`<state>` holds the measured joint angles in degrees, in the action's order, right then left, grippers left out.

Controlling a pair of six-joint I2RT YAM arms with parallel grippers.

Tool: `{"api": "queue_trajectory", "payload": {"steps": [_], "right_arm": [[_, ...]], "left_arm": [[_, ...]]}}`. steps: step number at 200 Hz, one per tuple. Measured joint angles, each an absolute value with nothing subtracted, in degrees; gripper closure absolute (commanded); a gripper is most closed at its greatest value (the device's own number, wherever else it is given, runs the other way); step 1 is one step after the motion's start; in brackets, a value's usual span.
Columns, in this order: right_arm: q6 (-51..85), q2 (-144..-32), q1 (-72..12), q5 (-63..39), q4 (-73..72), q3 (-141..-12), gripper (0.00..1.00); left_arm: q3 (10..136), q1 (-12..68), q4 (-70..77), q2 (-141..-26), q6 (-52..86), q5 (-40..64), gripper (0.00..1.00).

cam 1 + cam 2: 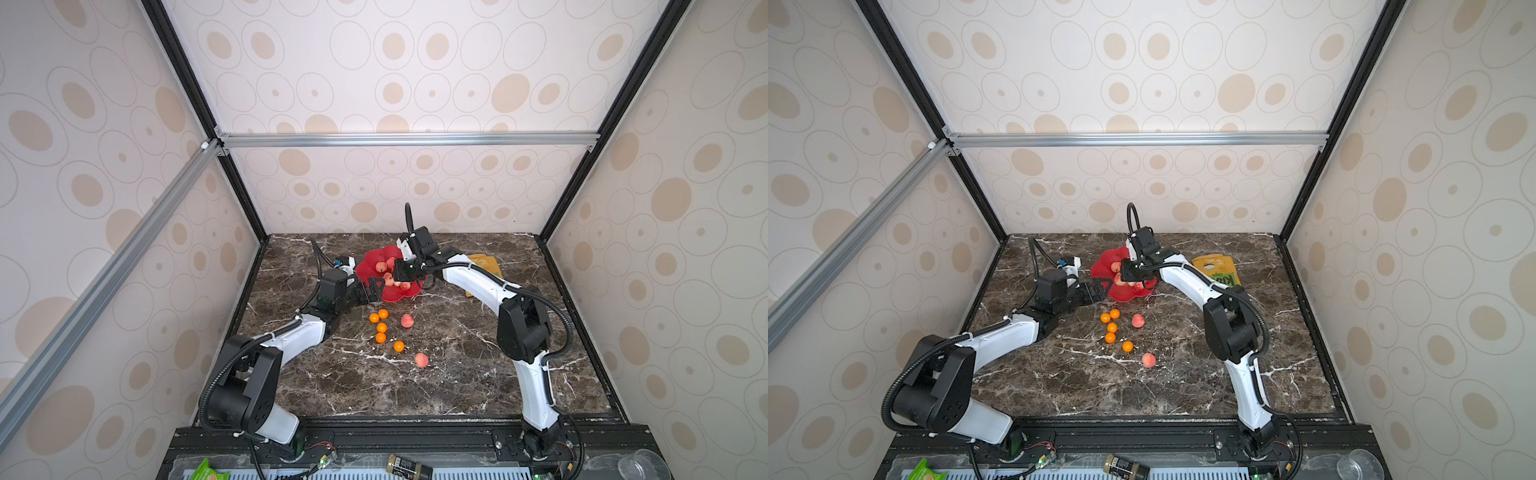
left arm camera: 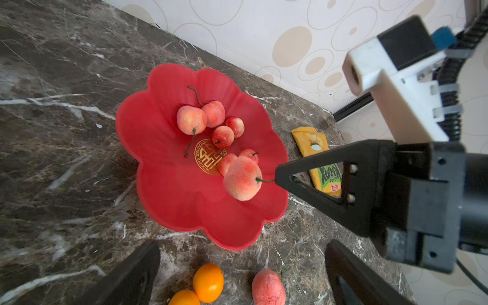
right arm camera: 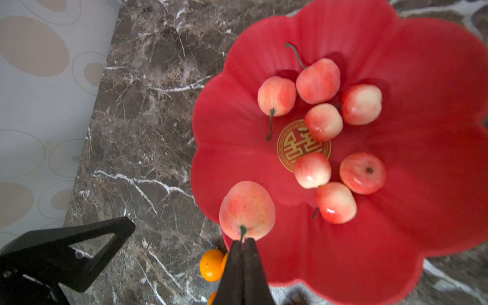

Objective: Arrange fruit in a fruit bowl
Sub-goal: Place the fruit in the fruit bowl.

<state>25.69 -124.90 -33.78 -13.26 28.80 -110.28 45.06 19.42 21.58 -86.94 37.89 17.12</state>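
Right gripper (image 3: 243, 239) is pinched tight on the green stem of a pink fruit (image 3: 247, 208), held over the rim of the fruit bowl (image 3: 435, 79) just beyond its tips, where seven more lie. Left gripper (image 2: 243, 247) gapes empty beside the bowl, orange fruits (image 2: 208, 282) on the table (image 2: 66, 158) between its fingers.

Dark marble table (image 1: 457, 374) bears the red fruit bowl (image 1: 392, 294), a yellow snack bag (image 1: 1214, 270), five orange fruits (image 1: 381, 327) and two pink fruits (image 1: 407, 320)
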Motion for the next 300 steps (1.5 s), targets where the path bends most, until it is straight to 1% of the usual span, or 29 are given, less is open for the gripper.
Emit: {"api": "queue_trajectory", "payload": {"steps": [62, 93, 220, 300], "right_arm": [[23.9, -134.2, -33.7, -12.1, 31.2, -122.6, 1.00], [23.4, -137.5, -33.6, -11.7, 33.3, -126.8, 1.00], [23.0, -144.2, -32.9, -9.0, 38.6, -136.4, 1.00], [23.0, -147.0, -32.4, -8.9, 39.9, -139.3, 1.00]], "left_arm": [[46.9, 17.6, 22.7, -89.7, 38.0, 18.2, 0.02], [47.3, 17.1, 22.7, -90.1, 38.0, 18.3, 0.02], [48.8, 17.0, 22.1, -91.7, 37.9, 18.1, 0.02], [52.1, 16.9, 18.3, -92.7, 37.9, 14.4, 0.02]]}}
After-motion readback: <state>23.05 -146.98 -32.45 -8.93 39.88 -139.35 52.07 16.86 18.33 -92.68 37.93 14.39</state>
